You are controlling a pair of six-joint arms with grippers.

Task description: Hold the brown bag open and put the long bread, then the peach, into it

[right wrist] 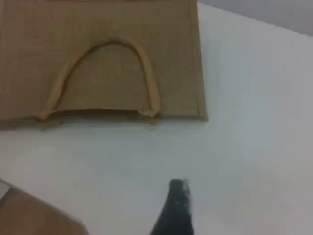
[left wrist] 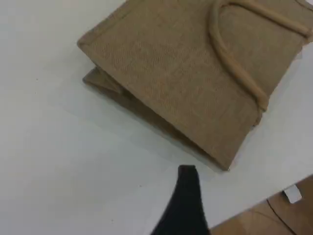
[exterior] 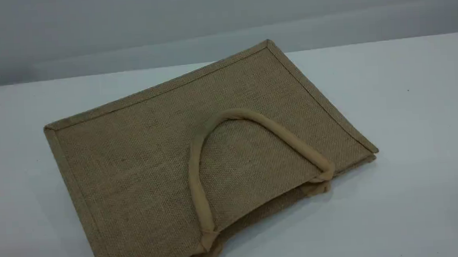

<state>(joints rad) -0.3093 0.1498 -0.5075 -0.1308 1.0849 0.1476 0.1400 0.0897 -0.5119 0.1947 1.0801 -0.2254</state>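
Your bag (exterior: 167, 160) lies flat on the table (exterior: 412, 133) with its mouth edge toward the near right. One handle (exterior: 252, 117) is folded back on its top face. You have bare table all round, widest on the right. Your left gripper (left wrist: 187, 196) hangs near a bag corner and the table edge. Your right gripper (right wrist: 177, 196) faces the mouth. Both are shut and hold nothing.
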